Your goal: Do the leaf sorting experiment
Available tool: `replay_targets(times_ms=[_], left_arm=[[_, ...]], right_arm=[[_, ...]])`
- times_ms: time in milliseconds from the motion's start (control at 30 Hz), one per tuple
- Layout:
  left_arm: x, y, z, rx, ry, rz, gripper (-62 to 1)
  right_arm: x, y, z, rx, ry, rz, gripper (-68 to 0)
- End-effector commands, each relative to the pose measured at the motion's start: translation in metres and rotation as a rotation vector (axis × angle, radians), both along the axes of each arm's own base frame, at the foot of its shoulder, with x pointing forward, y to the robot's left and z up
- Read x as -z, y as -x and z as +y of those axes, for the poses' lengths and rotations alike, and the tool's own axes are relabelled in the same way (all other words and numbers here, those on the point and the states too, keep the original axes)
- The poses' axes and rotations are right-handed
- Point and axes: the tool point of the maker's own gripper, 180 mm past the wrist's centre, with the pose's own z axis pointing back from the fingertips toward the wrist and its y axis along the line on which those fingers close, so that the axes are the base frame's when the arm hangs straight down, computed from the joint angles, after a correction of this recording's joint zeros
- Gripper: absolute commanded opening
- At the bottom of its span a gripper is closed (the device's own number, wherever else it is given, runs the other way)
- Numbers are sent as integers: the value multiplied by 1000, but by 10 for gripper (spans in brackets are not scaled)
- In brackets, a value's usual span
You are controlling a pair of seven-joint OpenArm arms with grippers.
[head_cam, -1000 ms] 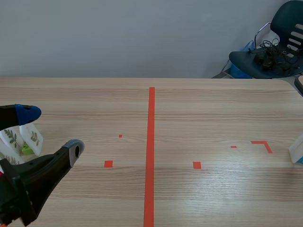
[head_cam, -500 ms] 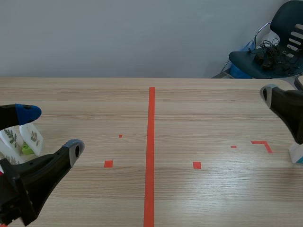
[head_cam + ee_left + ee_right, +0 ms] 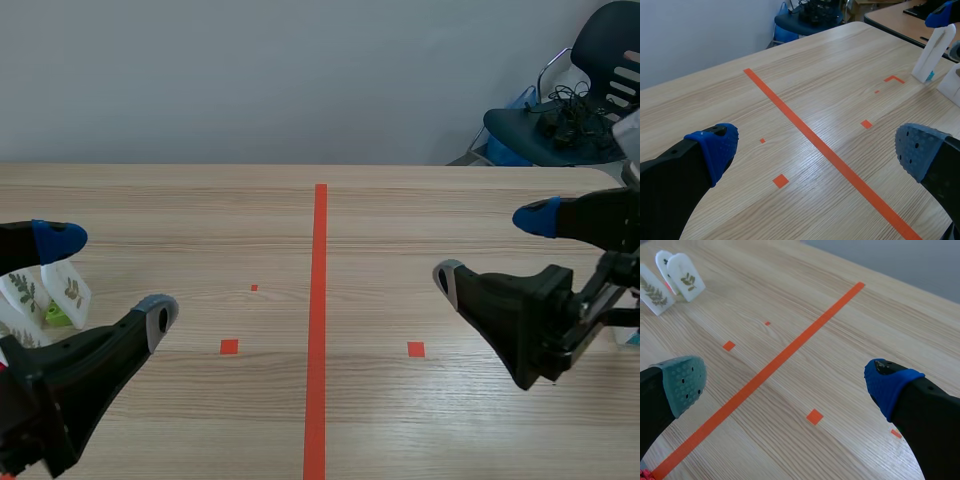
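Three white leaf cards stand upright near the table's left edge, all of them [image 3: 68, 287] [image 3: 22, 295] showing in the scene view with a small green piece [image 3: 57, 316] between them. The right wrist view has them far ahead: [image 3: 687, 282], [image 3: 652, 292], [image 3: 662, 261]. My left gripper [image 3: 108, 277] [image 3: 817, 150] hangs open just right of the cards, nothing between its fingers. My right gripper [image 3: 490, 247] [image 3: 786, 382] is open over the table's right half, holding nothing. A white upright card [image 3: 932, 52] with a blue base stands at the far right.
The table's rounded far-right corner [image 3: 610, 175] lies close to a dark chair [image 3: 585, 100] with cables on its seat. Another white piece [image 3: 951, 82] stands beside the white upright card. A second table [image 3: 900, 15] stands to the right of the chair.
My right arm has come in from the right edge and swung toward the middle, its gripper open, now covering the white piece at the right edge. The left arm has not moved.
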Motion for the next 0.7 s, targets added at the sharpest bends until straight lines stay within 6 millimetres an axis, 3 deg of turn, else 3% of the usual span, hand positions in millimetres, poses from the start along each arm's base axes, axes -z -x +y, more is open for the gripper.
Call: replay_targets(times_ms=[0, 467, 667], left_arm=[[-9, -1, -3, 8, 22, -25, 14], [-9, -1, -3, 8, 22, -25, 14], [-9, -1, -3, 8, 22, -25, 14]], right_arm=[[-7, -5, -8, 11, 11, -24, 4], [-1, -3, -12, 10, 44, 4, 4], [-4, 8, -1, -24, 76, 17, 4]])
